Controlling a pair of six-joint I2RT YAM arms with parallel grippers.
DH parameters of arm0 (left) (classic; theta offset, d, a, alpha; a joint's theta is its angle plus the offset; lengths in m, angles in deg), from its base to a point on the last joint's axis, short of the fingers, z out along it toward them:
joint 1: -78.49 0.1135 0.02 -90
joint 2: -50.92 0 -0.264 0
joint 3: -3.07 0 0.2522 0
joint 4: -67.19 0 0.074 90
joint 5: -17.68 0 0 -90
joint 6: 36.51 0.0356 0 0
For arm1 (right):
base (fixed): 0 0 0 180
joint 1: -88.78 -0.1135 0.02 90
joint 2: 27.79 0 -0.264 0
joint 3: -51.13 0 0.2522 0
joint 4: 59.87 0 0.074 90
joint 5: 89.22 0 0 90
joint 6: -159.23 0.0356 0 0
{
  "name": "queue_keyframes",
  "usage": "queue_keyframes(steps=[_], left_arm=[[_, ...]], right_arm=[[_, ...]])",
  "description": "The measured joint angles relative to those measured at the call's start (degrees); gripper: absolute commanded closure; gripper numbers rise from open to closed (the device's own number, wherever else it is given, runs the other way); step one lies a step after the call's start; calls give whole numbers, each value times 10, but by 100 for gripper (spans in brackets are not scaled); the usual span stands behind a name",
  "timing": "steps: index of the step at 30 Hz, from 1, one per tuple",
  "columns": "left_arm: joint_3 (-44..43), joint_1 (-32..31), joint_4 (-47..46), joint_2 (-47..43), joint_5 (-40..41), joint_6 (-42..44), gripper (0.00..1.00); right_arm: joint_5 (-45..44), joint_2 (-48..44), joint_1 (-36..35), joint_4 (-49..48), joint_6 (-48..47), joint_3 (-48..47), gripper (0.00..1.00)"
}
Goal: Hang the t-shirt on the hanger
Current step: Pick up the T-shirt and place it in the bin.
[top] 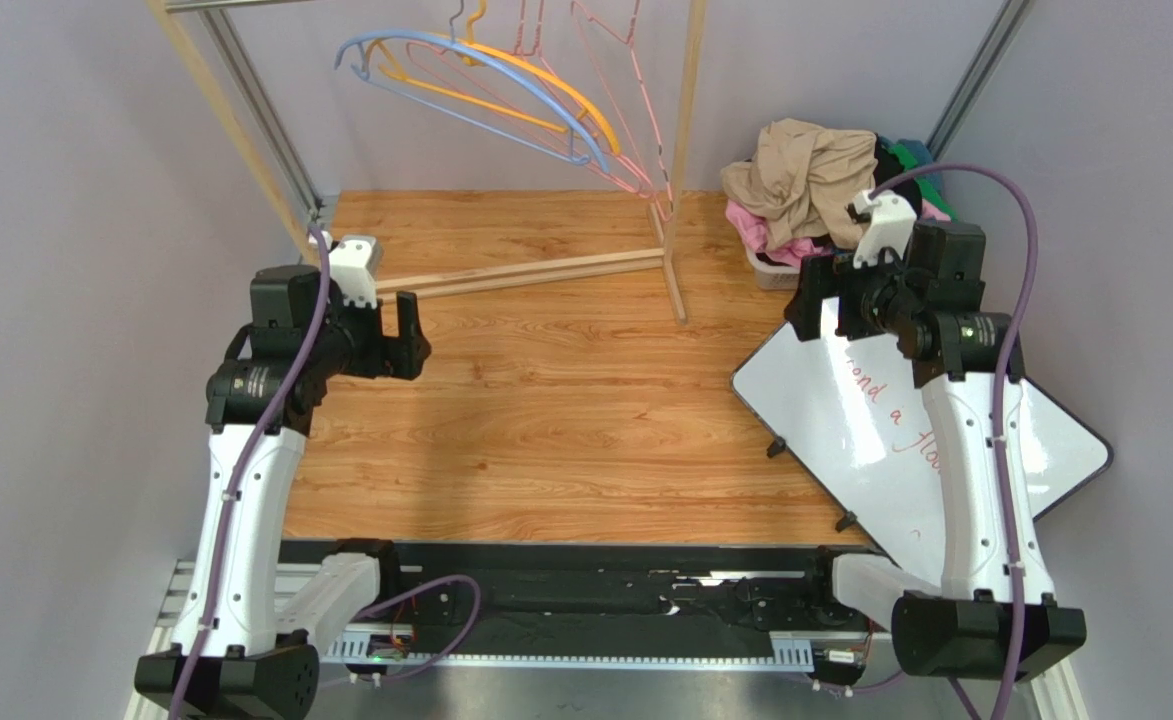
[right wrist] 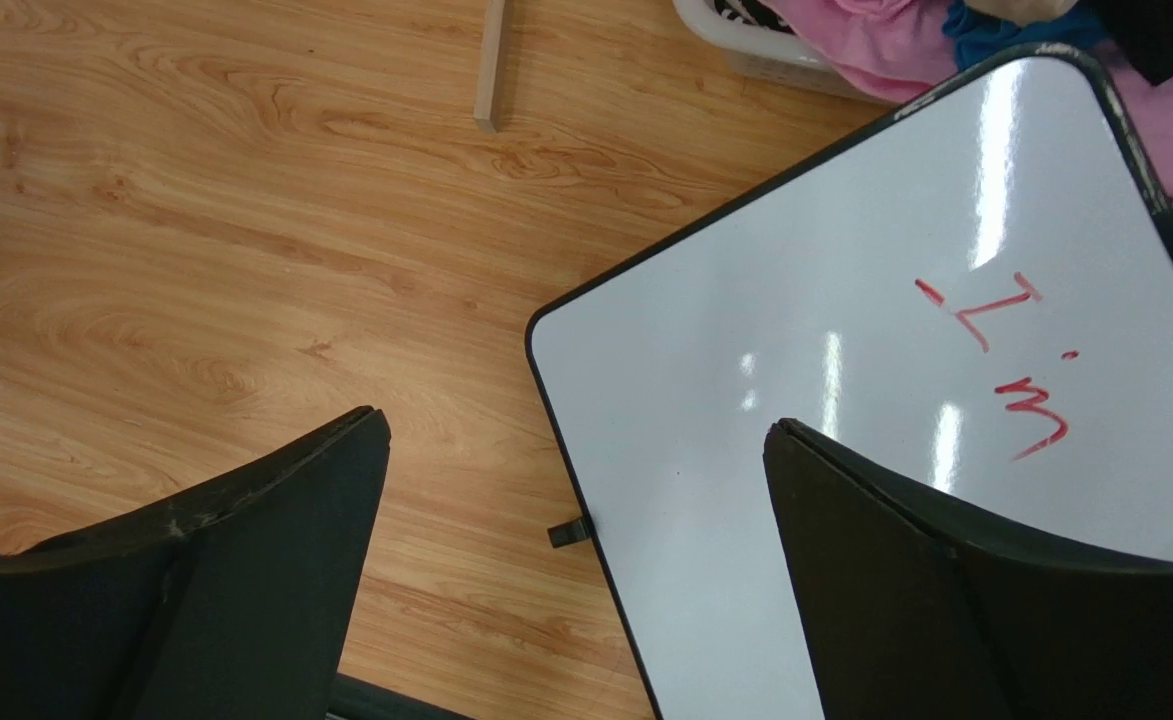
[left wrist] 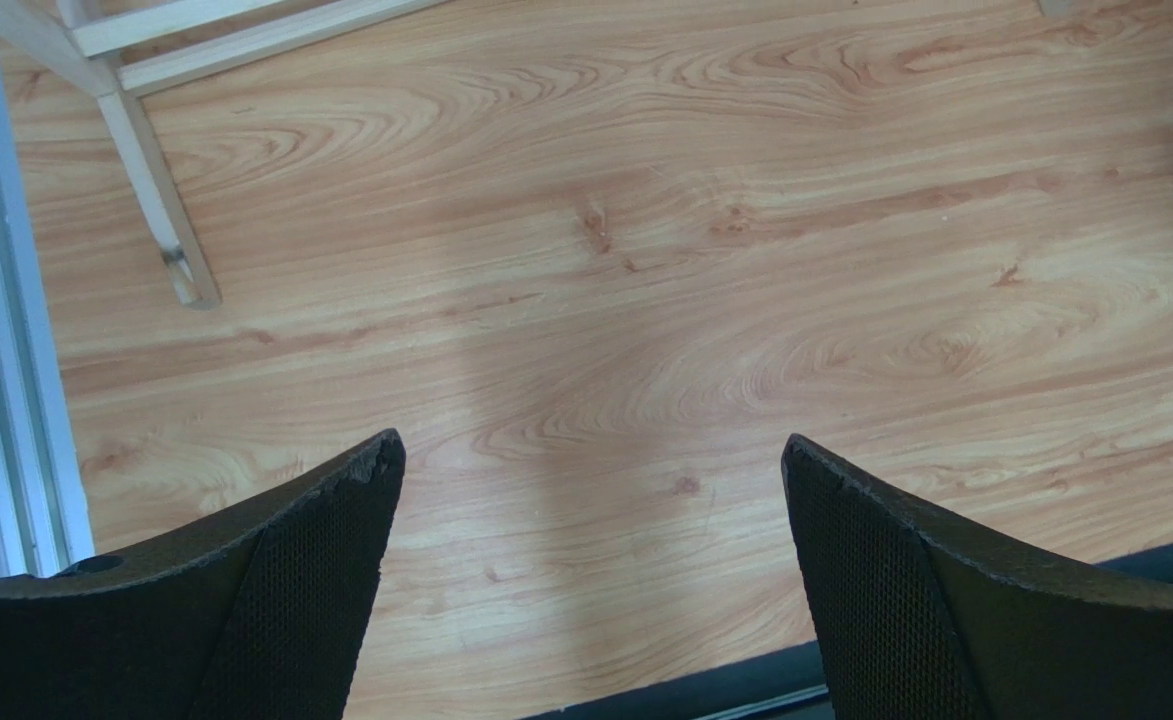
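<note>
The t-shirt lies crumpled atop a clothes heap at the table's 2 o'clock corner, with no clear long axis. The hanger hangs at 12 o'clock, its length slanting from 11 to 5. The left gripper and right gripper both gape wide, empty.

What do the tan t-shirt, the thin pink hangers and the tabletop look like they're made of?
The t-shirt looks like soft matte cloth, perhaps cotton: it lies crumpled in loose folds. The pink hanger seems to be thin wire, possibly coated, judging by its slim line; it is too small to be sure. The tabletop shows wood grain with a smooth finish, possibly laminate.
</note>
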Motion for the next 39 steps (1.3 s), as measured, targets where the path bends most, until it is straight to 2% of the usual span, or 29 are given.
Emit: queue_keyframes(steps=[13, 21, 28, 33, 39], left_arm=[[-67, 0, -10, 45, 15, -38, 1], [14, 0, -91, 0, -20, -60, 1], [54, 0, -133, -18, -30, -57, 1], [74, 0, -142, -12, -30, -53, 1], [78, 0, -143, 1, -32, -43, 1]], right_arm=[[5, 242, 46, -41, -8, -295, 0], [-16, 433, 64, -94, -10, -444, 0], [-17, 543, 62, -124, -3, -502, 0], [-39, 554, 38, -154, -7, -506, 0], [-113, 582, -9, -200, -32, -534, 0]])
